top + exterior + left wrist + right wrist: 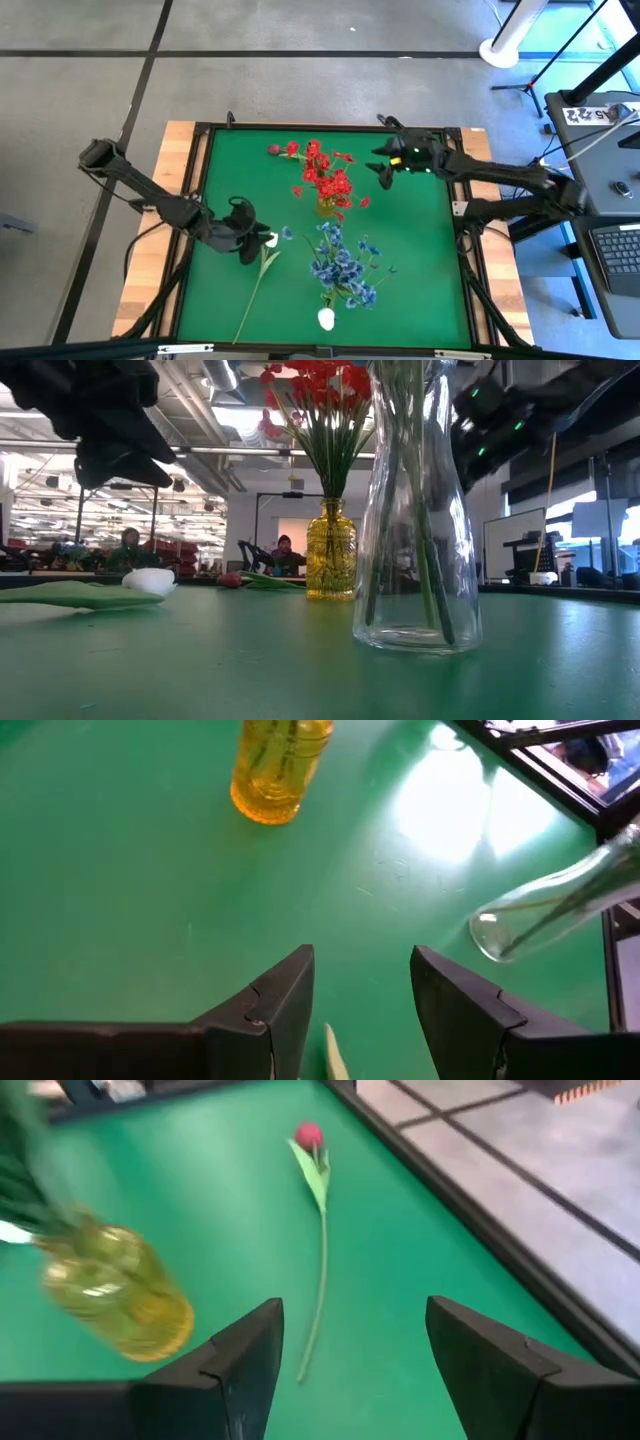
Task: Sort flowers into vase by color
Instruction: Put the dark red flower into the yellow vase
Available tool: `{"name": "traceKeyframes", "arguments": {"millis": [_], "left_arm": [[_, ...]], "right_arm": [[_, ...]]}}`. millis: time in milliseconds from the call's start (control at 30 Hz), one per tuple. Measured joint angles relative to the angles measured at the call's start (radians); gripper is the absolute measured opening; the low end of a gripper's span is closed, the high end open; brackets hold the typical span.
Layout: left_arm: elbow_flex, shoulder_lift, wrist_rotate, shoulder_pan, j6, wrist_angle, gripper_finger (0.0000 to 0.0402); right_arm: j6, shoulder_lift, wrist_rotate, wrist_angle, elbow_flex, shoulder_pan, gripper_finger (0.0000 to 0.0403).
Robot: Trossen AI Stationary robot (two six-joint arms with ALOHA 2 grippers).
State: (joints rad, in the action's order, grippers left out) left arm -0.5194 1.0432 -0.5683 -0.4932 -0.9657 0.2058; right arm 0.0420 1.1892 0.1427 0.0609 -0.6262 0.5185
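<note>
Two vases stand mid-table for you: a yellow glass vase (330, 205) holding the red sprays (322, 172), and a clear glass vase (418, 510) nearer the front holding the blue sprays (345, 262).

Your left gripper (256, 243) hangs above the green mat (420, 260), just left of the blue sprays. Its fingers (275, 1010) stand partly apart with nothing gripped. A pale tip (335, 1055) shows on the mat between them. It looks like part of the white tulip (270, 241) lying under the gripper, with its stem (252, 293) running toward the front edge.

A second white tulip (326, 319) stands in the clear vase, with the blue sprays.

Your right gripper (384, 166) hovers at the far right of the mat, partly open and empty. Its wrist view looks down on the dark pink bud (308, 1134), which lies flat on the mat at the far edge, beside the red sprays and apart from both vases.
</note>
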Motion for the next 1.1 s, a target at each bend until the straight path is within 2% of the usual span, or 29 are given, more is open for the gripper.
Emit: {"name": "traceKeyframes", "arguments": {"millis": [267,367,700,800,967,1100], "left_arm": [[0.000,-0.001,0.045,0.067,0.006,-0.005,0.0162],[0.000,-0.001,0.057,0.085,0.008,-0.009,0.0162],[0.000,-0.001,0.066,0.109,0.010,-0.009,0.0162],[0.000,-0.001,0.066,0.109,0.010,-0.009,0.0162],[0.000,-0.001,0.066,0.109,0.009,-0.011,0.0163],[0.000,-0.001,0.066,0.109,0.008,-0.018,0.0162]], "right_arm": [[0.039,0.325,0.033,0.195,-0.004,0.012,0.0243],[0.023,0.415,0.037,0.196,-0.031,0.012,0.0243],[-0.011,0.555,0.075,0.189,-0.140,-0.007,0.0243],[-0.003,0.577,0.040,0.149,-0.173,-0.048,0.0243],[0.041,0.634,-0.134,0.065,-0.228,-0.112,0.0243],[0.039,0.671,-0.173,0.020,-0.267,-0.123,0.0242]]}}
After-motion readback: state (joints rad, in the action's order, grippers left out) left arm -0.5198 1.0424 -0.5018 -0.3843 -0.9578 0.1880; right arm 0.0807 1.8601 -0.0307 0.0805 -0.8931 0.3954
